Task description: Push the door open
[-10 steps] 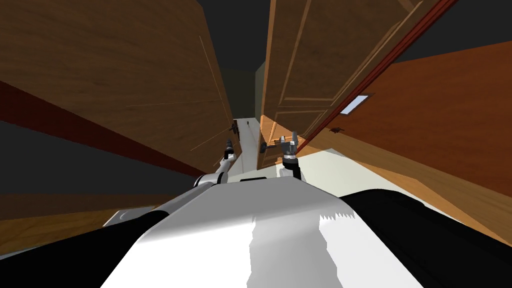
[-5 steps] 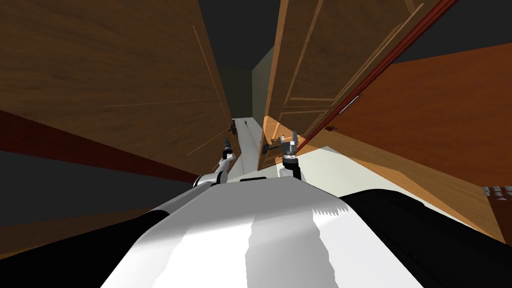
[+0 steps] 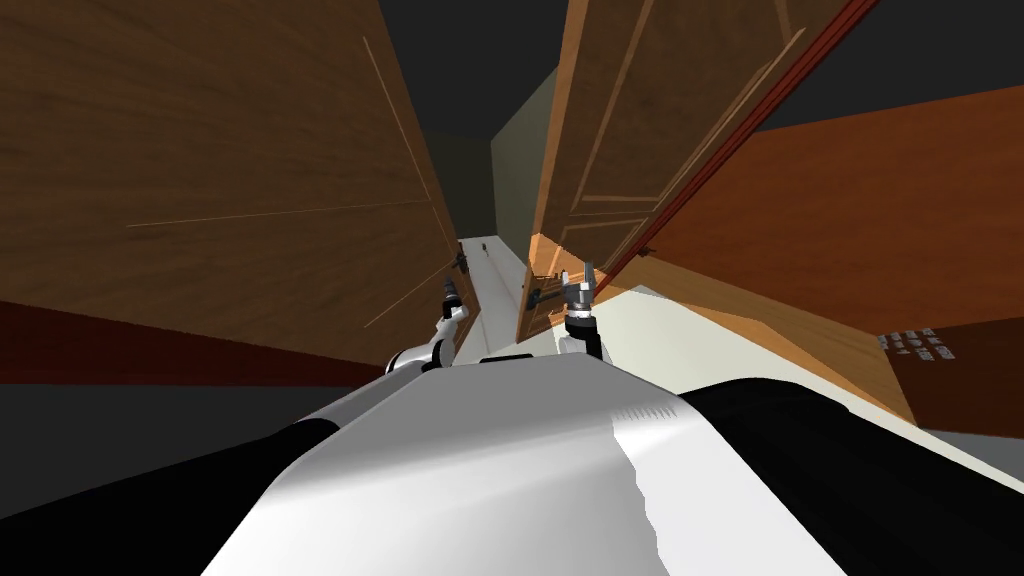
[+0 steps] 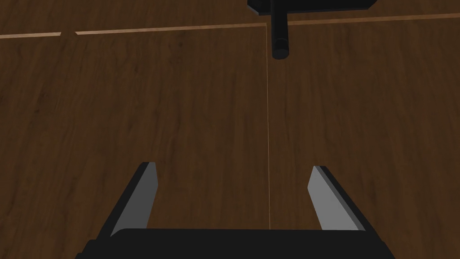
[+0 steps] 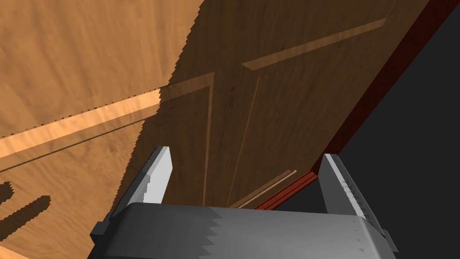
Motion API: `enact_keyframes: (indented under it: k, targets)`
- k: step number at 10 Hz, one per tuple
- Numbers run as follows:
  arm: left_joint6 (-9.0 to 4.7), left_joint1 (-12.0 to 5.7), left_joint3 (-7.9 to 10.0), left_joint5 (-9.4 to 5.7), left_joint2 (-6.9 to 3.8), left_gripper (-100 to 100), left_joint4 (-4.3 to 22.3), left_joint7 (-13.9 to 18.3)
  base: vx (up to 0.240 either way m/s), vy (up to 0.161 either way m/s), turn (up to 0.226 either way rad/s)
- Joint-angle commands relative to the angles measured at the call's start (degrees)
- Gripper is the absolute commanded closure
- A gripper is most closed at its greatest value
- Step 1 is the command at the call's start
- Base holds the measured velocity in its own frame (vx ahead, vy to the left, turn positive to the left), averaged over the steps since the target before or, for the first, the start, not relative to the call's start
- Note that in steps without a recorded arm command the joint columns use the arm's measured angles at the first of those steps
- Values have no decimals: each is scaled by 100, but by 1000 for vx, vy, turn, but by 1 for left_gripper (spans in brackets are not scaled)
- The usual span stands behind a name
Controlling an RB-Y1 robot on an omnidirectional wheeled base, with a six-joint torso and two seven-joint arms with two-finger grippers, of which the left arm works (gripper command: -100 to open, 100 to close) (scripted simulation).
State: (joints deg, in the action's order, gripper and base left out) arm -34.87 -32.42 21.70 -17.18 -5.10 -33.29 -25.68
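Head: pale floor (image 3: pixel 492 280) ran between the left door (image 3: pixel 250 180) and the panelled right door (image 3: pixel 610 130). Left wrist: the left gripper (image 4: pixel 233 165) stood spread, facing the left door near its black handle (image 4: pixel 280 42). Right wrist: the right gripper (image 5: pixel 247 152) stood spread before the right door, beside its red frame (image 5: pixel 382 90).

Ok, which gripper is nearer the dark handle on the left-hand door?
Left. The left gripper faces the left-hand door with the dark handle just ahead of it; the right gripper is across the gap, at the other door.
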Motion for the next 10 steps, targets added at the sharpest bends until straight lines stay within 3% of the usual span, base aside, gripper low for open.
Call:
enact_keyframes:
  k: [1, 10]
  targets:
    - [-68, -52, 169, 8, -7, -100, 79, -67, 64, 122, -176]
    - [-442, -329, 1330, 54, 125, -100, 443, -543, 87, 144, -192]
